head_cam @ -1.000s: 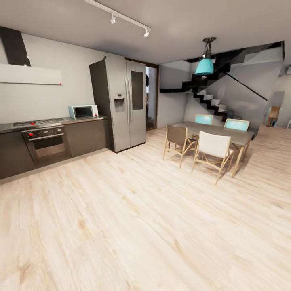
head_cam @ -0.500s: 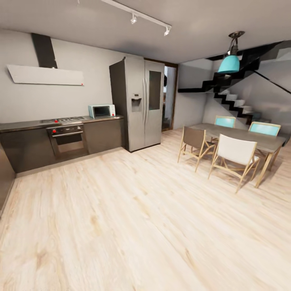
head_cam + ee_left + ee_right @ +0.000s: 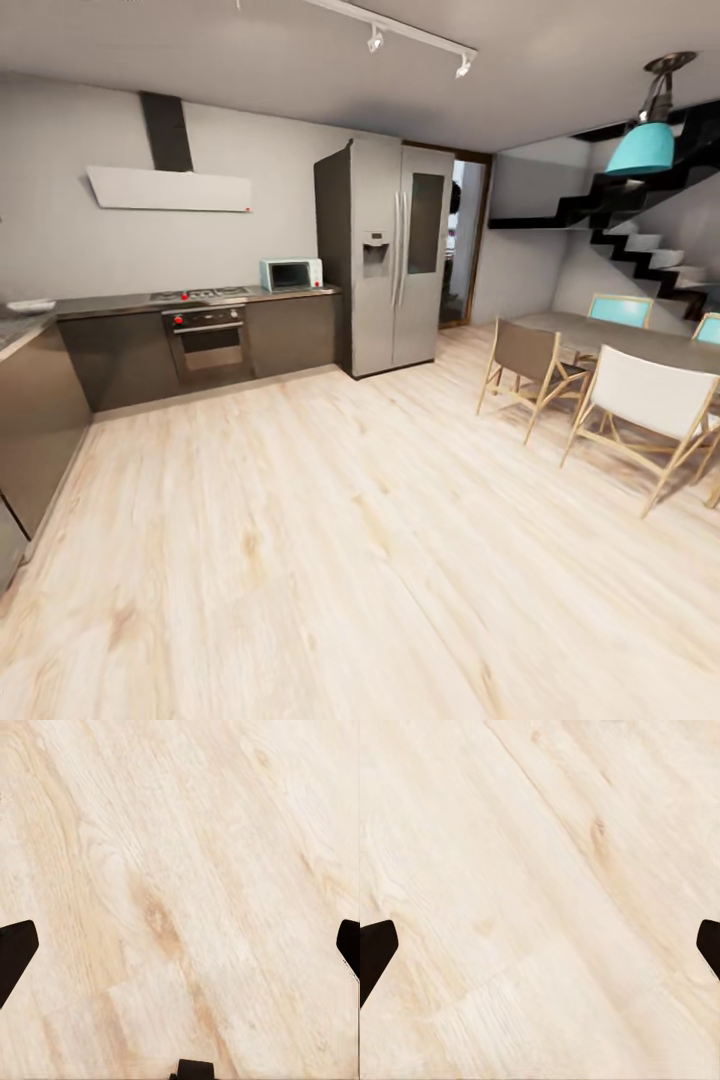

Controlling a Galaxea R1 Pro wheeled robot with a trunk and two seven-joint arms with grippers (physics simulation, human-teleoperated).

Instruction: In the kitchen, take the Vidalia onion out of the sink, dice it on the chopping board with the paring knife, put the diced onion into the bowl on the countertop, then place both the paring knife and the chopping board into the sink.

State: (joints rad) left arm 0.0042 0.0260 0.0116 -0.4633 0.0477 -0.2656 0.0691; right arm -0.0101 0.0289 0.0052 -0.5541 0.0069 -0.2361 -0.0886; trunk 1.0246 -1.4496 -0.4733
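Note:
I am out on the open wooden floor [image 3: 330, 520], facing the kitchen. The grey countertop [image 3: 120, 300] runs along the back wall over dark cabinets and turns the corner at the far left [image 3: 15, 335]. A small white dish [image 3: 30, 305], possibly the bowl, lies on it near that corner. The sink, onion, chopping board and paring knife are out of view. My left gripper [image 3: 180, 952] is open above bare floorboards, its dark fingertips [image 3: 15, 952] far apart. My right gripper [image 3: 540, 949] is also open over the floor, holding nothing.
An oven [image 3: 208, 340] with a hob sits in the back counter, with a teal microwave [image 3: 291, 274] beside it. A tall steel fridge [image 3: 390, 255] stands right of that. A dining table [image 3: 640, 345] with chairs [image 3: 530, 365] and a staircase [image 3: 650, 250] are on the right.
The camera has swung left: fridge, oven and table have all slid right in the picture. The left run of counter has come into view.

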